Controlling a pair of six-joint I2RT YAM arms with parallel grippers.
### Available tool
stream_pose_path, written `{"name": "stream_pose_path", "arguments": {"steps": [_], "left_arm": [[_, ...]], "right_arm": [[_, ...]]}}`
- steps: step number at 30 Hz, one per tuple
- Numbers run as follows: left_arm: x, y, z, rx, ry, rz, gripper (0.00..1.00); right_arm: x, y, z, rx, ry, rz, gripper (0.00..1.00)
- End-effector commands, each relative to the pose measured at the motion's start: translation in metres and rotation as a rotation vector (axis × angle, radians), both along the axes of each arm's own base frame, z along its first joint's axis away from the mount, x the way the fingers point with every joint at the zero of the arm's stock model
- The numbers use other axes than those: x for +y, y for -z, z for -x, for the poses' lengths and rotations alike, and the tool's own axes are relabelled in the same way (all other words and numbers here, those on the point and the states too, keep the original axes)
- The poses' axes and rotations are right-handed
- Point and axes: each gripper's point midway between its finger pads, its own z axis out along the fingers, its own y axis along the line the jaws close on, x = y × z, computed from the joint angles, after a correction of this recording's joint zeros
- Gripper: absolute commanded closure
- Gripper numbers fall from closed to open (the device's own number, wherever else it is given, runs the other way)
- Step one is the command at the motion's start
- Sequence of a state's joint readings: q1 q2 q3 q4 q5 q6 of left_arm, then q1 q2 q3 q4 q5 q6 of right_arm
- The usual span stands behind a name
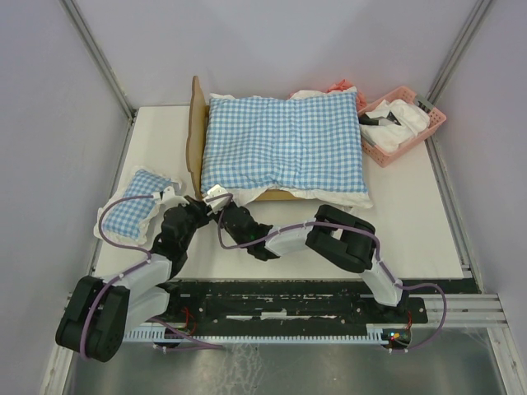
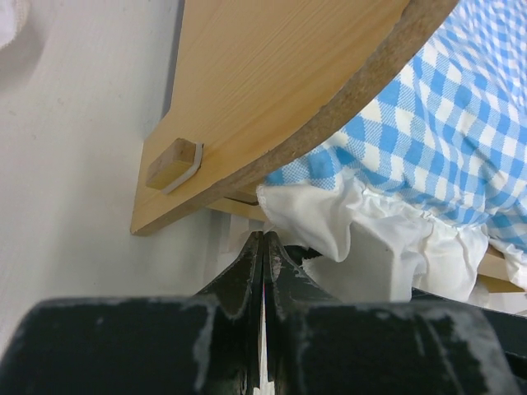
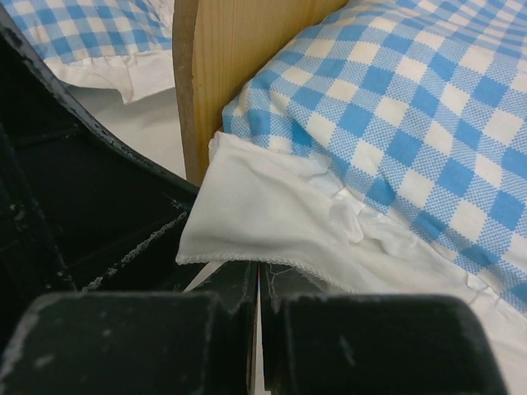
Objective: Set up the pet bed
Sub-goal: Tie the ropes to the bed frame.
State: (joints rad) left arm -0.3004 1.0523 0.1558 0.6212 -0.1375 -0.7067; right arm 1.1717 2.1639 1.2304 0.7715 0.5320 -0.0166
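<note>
Left gripper [image 2: 263, 247]: jaws pressed together, empty, just below pet bed [image 2: 272, 90] headboard.
Right gripper [image 3: 257, 276]: closed, at cushion frill [image 3: 272, 222] edge.

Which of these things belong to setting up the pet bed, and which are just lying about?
Belonging to the job:
- the pet bed
- the large blue-checked cushion lying on it
- probably the small checked pillow beside it

Lying about:
- the pink basket with white cloth in it
- something reddish behind the cushion, too small to identify

One pet bed [image 1: 196, 140], two checked cushions [image 1: 284, 140] [image 1: 136, 207] and one pink basket [image 1: 412, 145].
</note>
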Motion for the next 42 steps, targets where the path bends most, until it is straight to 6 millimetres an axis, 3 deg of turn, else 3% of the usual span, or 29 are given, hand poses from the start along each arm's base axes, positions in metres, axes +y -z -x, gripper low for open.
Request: {"name": "stream_pose_path", "arguments": {"steps": [1, 12, 22, 32, 36, 42], "left_arm": [[0.001, -0.019, -0.006, -0.043, -0.039, 0.074, 0.97], [-0.003, -0.014, -0.002, -0.004, -0.052, 0.156, 0.97], [-0.001, -0.014, -0.002, 0.009, -0.074, 0.183, 0.97], [0.001, -0.006, 0.0, 0.053, -0.096, 0.188, 0.97], [0.0, -0.006, -0.001, 0.059, -0.097, 0.198, 0.97], [0.0, -0.006, -0.002, 0.064, -0.102, 0.205, 0.97]], "right_arm": [[0.014, -0.025, 0.002, -0.036, -0.023, -0.11, 0.98], [0.016, -0.007, 0.003, -0.005, -0.062, -0.098, 0.98], [0.012, -0.008, 0.006, 0.007, -0.06, -0.157, 0.98], [-0.002, -0.011, -0.005, 0.014, -0.027, -0.221, 0.98], [0.004, -0.013, -0.005, 0.018, -0.081, -0.227, 0.98], [0.023, -0.012, 0.011, 0.029, -0.236, -0.231, 0.98]]}}
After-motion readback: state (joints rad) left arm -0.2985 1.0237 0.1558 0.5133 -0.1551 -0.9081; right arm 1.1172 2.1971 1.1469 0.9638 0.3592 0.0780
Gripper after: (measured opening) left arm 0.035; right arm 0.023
